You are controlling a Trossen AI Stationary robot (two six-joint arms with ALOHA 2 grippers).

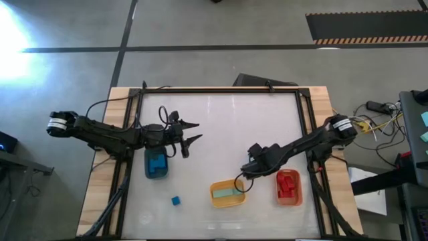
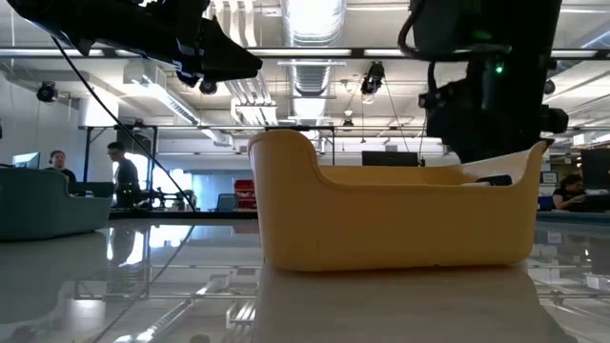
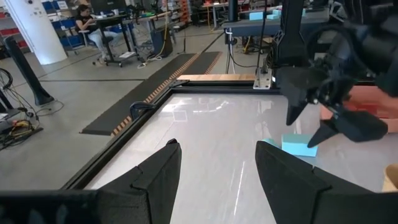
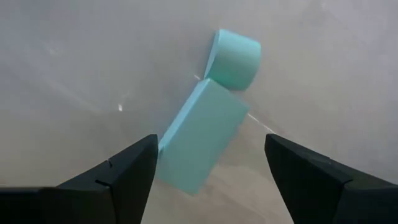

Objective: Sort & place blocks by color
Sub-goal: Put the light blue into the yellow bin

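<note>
Two pale mint-teal blocks lie on the white table, a flat bar [image 4: 199, 140] and a rounded piece [image 4: 235, 57] touching its far end. My right gripper [image 4: 211, 142] hovers open just above them, pointing steeply down, fingers on either side of the bar without touching it. In the high view this gripper [image 1: 249, 169] stands beside the yellow bin [image 1: 227, 201]. The left wrist view shows the mint bar [image 3: 297, 145] under the right gripper's fingers [image 3: 329, 127]. My left gripper [image 1: 196, 131] waits open over the table by the blue bin [image 1: 148, 167]. A blue block [image 1: 176, 200] lies alone near the front.
The yellow bin holds a mint block [image 1: 226, 194]. The blue bin holds blue blocks [image 1: 158, 163]. The orange bin [image 1: 298, 194] at the right holds red blocks [image 1: 288, 183]. A black frame [image 1: 221, 90] rims the table. In the low view the yellow bin [image 2: 391, 224] fills the foreground.
</note>
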